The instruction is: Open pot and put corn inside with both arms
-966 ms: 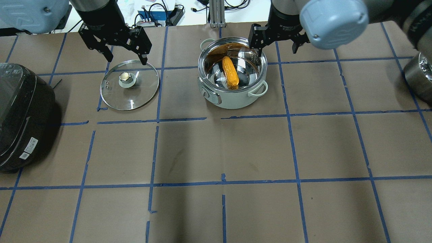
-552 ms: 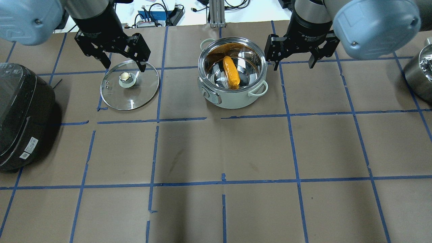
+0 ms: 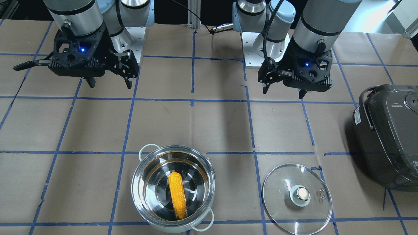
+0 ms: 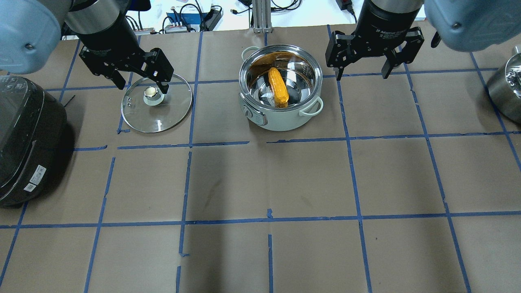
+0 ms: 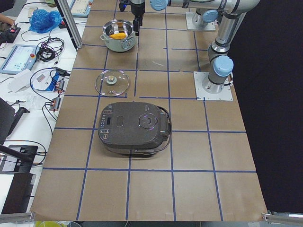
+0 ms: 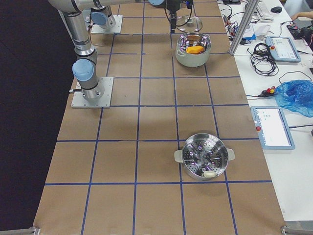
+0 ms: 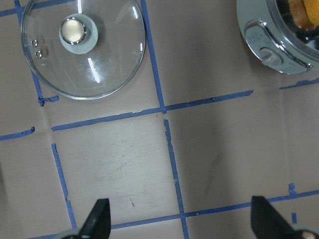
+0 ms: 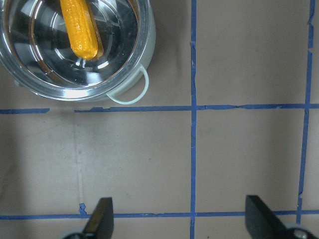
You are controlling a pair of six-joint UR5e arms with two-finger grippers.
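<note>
The steel pot (image 4: 281, 121) stands open at the table's far middle, with the yellow-orange corn (image 4: 278, 86) lying inside it. Its glass lid (image 4: 163, 118) lies flat on the table to the pot's left, knob up. My left gripper (image 4: 142, 86) is open and empty, raised high on my side of the lid. My right gripper (image 4: 361, 75) is open and empty, raised just right of the pot. In the front-facing view the pot (image 3: 137, 182), corn (image 3: 177, 195) and lid (image 3: 284, 202) lie well clear of the left gripper (image 3: 283, 93) and the right gripper (image 3: 110, 85).
A dark grey rice cooker (image 4: 24, 138) sits at the table's left edge. A second steel pot with a steamer insert (image 6: 204, 156) stands at the far right, also seen in the overhead view (image 4: 504, 89). Brown paper with blue tape lines covers the table.
My right gripper has moved to the right, away from the pot's rim. My left gripper has shifted slightly back toward me. Both stay open; the corn and lid have not moved.
</note>
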